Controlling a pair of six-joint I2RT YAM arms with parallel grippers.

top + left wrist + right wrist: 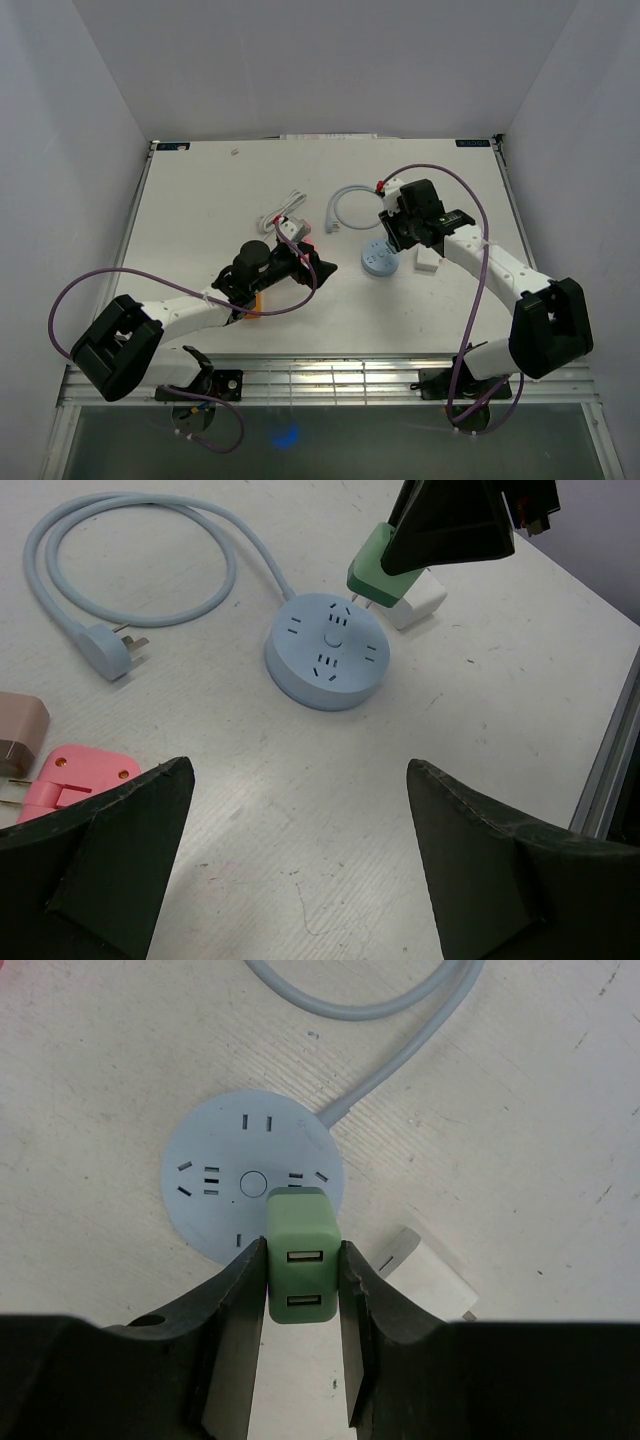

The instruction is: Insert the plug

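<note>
The left gripper hangs low over the table with its jaws spread wide and nothing between them. It takes no part in the job, as far as I can judge. Just beside its left finger lies a pink plug, partly covered by that finger. A brownish one next to it is cut off by the frame edge.

Further right sits the round blue socket hub, its pale cable looping away across the table.

At the hub's far edge the right gripper is clamped on the green plug, one finger against each side. The plug's prongs show in the left wrist view, bare and slanting down toward the rim of the hub, so it is not in yet. The pick-up therefore looks done. What seems left is lining the prongs up with a set of slots, pushing them home and letting go.

A white adapter lies just beside the hub, behind the green plug.

Several things stay unclear (the right wrist camera looks straight down on the plug's back). The prongs are hidden there, and I cannot tell which slots they are aimed at. I also cannot tell whether their tips already touch the hub's face. From above, the gripper covers most of the plug.
</note>
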